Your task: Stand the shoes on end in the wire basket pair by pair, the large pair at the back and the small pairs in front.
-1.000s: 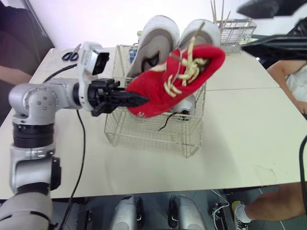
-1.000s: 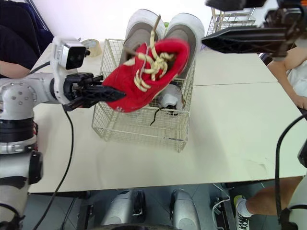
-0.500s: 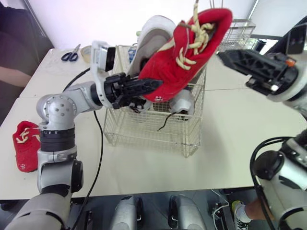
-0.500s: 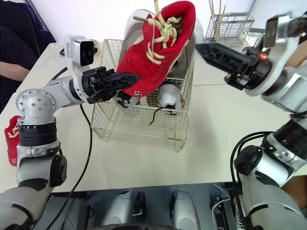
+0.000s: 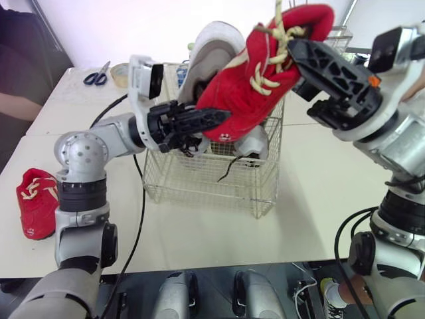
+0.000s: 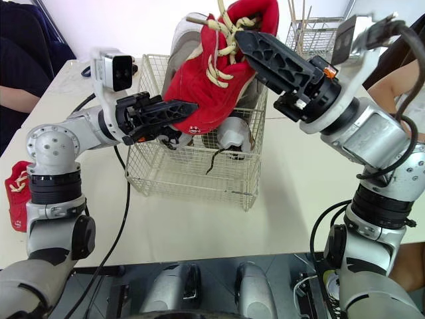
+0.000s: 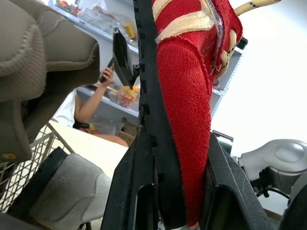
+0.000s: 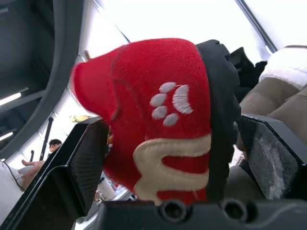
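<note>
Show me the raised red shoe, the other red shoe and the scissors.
raised red shoe [image 5: 247, 98], left eye view, on its side
other red shoe [image 5: 36, 205], left eye view, on its upper
scissors [image 5: 94, 76], left eye view, the handles

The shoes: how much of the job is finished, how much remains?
Done: the large grey pair stands on end at the back of the basket, a small grey pair in front. In hand: the left end effector grips a red shoe above the basket; the right end effector straddles it, open. Remaining: the other red shoe lies on the table.
</note>
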